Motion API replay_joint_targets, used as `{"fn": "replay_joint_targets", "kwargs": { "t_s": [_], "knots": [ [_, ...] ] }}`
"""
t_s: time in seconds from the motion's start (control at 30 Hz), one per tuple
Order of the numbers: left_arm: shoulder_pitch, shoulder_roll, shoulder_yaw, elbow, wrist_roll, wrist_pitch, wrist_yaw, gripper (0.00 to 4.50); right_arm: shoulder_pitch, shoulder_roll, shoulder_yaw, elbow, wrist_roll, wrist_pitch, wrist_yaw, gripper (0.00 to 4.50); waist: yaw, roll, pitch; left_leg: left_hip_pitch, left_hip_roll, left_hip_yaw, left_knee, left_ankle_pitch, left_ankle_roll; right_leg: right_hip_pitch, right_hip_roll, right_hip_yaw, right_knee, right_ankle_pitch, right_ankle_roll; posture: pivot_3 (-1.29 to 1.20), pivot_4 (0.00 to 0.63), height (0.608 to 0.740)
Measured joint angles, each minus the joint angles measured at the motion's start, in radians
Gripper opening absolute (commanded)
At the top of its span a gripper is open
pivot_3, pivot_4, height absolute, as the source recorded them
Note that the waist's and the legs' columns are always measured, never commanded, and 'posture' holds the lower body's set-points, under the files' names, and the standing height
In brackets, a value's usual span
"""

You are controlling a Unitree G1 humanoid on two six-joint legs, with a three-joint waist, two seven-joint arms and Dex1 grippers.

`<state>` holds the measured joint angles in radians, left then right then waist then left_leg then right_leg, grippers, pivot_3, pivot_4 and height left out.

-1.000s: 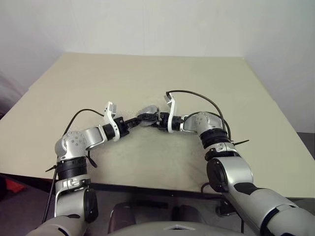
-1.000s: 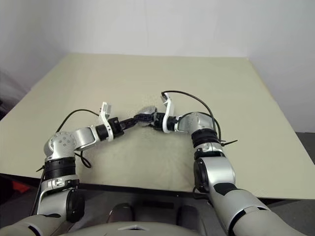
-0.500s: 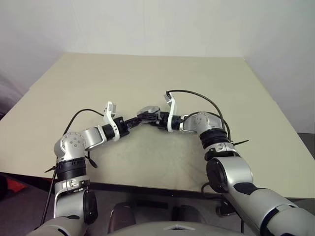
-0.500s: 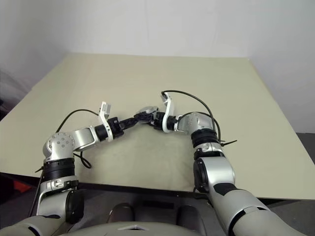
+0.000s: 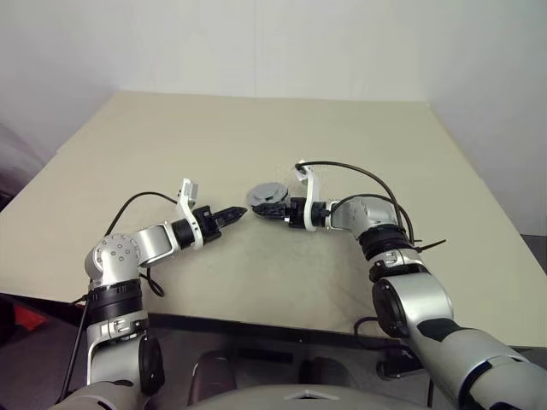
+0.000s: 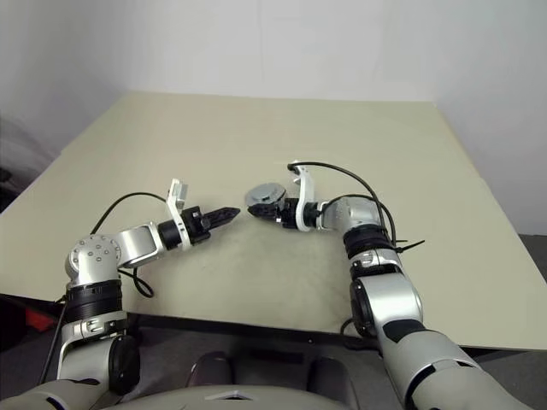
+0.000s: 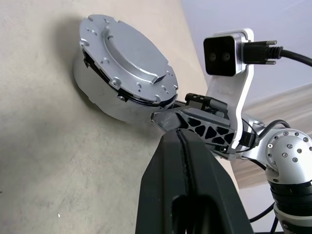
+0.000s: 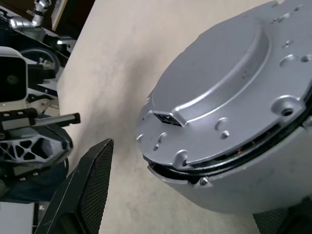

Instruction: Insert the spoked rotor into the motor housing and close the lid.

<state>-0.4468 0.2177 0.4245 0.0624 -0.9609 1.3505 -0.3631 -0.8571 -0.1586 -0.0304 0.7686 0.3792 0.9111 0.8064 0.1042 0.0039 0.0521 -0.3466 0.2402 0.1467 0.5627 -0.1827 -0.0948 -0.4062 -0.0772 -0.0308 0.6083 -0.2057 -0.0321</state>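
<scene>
The motor housing (image 5: 267,201), a short silver cylinder, stands on the table with the lid (image 5: 267,191) lying on top, grey face up. A thin dark seam with a glint of copper shows under the lid (image 8: 229,97). The spoked rotor is hidden. My right gripper (image 5: 266,207) reaches in from the right and stands open around the housing. One of its fingers (image 8: 90,185) is a little apart from the housing wall (image 8: 234,195). My left gripper (image 5: 240,212) is shut and empty. It points at the housing from the left with a small gap.
The beige table (image 5: 256,282) stretches bare on all sides of the housing. Its front edge lies close under my arms. My right wrist's cable (image 5: 359,171) arcs above the forearm.
My left gripper has drawn back from the housing, so a gap now shows between its tips and the housing. The right gripper stays at the housing. The camera has shifted slightly.
</scene>
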Motion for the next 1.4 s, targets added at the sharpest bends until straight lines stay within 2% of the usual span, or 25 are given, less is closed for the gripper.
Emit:
{"fn": "replay_joint_targets", "kwargs": {
  "t_s": [0.3,0.67,1.07,1.4],
  "knots": [
    [0.005,0.013,-0.002,0.000,-0.003,0.006,0.000,0.00,-0.017,-0.076,0.008,0.056,-0.062,-0.127,-0.002,4.48,0.001,0.000,0.000,-0.001,0.000,0.000,0.004,0.000,0.000,0.001,0.000,0.001,0.000,0.003,0.001,0.00,0.000,0.740],
    [0.014,0.019,-0.031,-0.009,-0.002,-0.007,-0.007,0.00,-0.057,-0.086,-0.006,0.152,-0.110,-0.282,-0.027,4.48,-0.007,0.000,0.000,-0.002,0.001,0.000,0.004,0.000,0.000,0.000,0.000,0.001,0.000,0.003,0.001,0.00,0.000,0.740],
    [0.037,0.069,-0.065,-0.076,0.009,-0.111,-0.054,0.00,-0.048,0.002,0.001,0.065,-0.130,-0.509,-0.031,4.48,-0.010,0.000,0.000,-0.002,0.001,0.000,0.004,-0.001,0.001,-0.001,0.001,0.001,0.000,0.003,0.001,0.00,0.000,0.740],
    [0.063,0.093,-0.073,-0.079,0.022,-0.166,-0.059,0.00,0.013,0.055,0.053,0.110,-0.217,-0.691,-0.040,4.48,-0.012,0.000,0.000,-0.002,0.001,0.000,0.004,-0.001,0.001,-0.001,0.001,0.001,0.001,0.003,0.001,0.00,0.000,0.740]
  ]
}}
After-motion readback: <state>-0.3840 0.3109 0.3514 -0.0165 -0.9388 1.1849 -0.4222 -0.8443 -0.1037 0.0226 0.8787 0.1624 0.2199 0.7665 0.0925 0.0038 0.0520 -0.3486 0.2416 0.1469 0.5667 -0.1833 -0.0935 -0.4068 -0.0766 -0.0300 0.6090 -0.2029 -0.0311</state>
